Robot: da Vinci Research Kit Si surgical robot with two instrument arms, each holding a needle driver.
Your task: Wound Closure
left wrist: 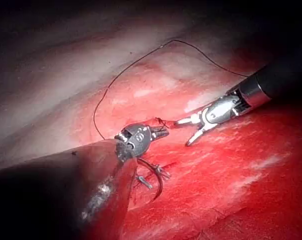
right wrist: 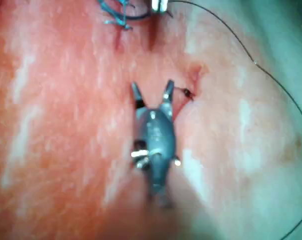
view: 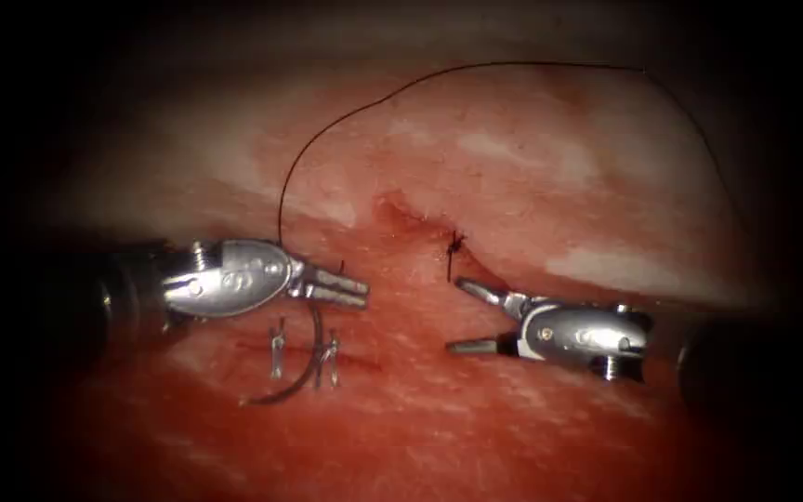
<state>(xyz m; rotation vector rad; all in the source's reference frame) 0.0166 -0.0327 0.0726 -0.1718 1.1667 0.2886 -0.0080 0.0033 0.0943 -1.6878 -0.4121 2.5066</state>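
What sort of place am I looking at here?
Probably a bench for practising stitches with a robot. A slab of tissue has a knotted cut; the left hand is shut, apparently on black thread; the right hand is open, empty. A curved needle lies on the tissue.

No readable text or markings, seemingly, anywhere.

The endoscope looks down from above and in front at the tissue [view: 532, 158]. Each wrist camera looks along its own shaft from close by. All three views share the knot [view: 455, 244] and the dark thread [view: 346, 116].
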